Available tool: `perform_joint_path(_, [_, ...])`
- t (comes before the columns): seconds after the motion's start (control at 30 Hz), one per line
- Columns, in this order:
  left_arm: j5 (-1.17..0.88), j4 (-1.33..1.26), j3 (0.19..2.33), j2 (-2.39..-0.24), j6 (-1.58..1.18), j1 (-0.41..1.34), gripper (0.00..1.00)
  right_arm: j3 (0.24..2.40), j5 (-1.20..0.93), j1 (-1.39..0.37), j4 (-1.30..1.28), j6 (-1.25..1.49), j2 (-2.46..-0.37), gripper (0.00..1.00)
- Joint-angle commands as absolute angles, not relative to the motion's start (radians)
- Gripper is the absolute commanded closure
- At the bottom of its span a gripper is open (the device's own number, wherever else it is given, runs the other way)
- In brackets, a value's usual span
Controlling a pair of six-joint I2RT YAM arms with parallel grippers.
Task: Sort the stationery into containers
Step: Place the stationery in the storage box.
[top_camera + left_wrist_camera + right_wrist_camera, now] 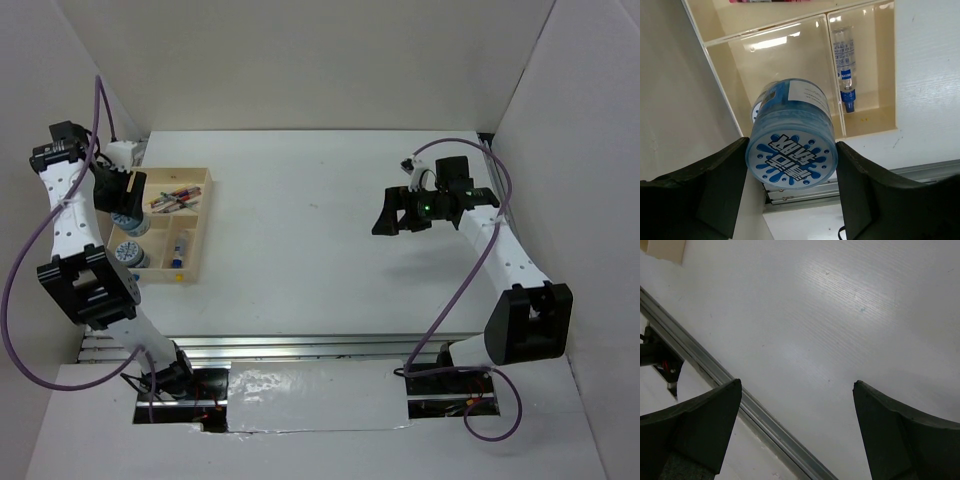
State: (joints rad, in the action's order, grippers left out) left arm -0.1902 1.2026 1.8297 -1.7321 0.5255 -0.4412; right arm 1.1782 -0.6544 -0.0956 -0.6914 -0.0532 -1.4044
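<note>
The light-wood tray (203, 215) sits at the table's left. My left gripper (127, 198) hovers over its left side, shut on a blue-and-white patterned jar (791, 150); both fingers touch the jar's sides above the large compartment (740, 65). A second jar (758, 105) peeks out behind it. In the top view the jars (131, 252) show in the tray's left part. Several pens (174, 199) lie in the far compartment. The clear bottle with blue cap (845, 70) lies in the narrow compartment. My right gripper (390, 212) is open and empty, raised over the table's right half (797, 385).
White walls enclose the table on the left, back and right. A metal rail (715, 375) runs along the near edge. The tray's near wall (870, 131) lies just past the bottle.
</note>
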Motion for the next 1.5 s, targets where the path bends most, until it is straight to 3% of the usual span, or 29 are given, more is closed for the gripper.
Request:
perform_joint_path(0.0, [-0.239, 1.201, 1.829, -1.746, 0.565, -0.440, 0.69, 1.213, -0.649, -0.106, -0.712, -0.075, -1.410, 0.02])
perform_joint_path(0.73, [-0.153, 1.057, 1.804, -1.911, 0.494, -0.351, 0.70, 1.203, -0.644, -0.101, -0.719, -0.081, -1.411, 0.03])
perform_joint_path(1.47, [-0.146, 1.029, 1.755, -1.914, 0.522, -0.384, 0.73, 1.212, -0.637, -0.109, -0.724, -0.083, -1.424, 0.03])
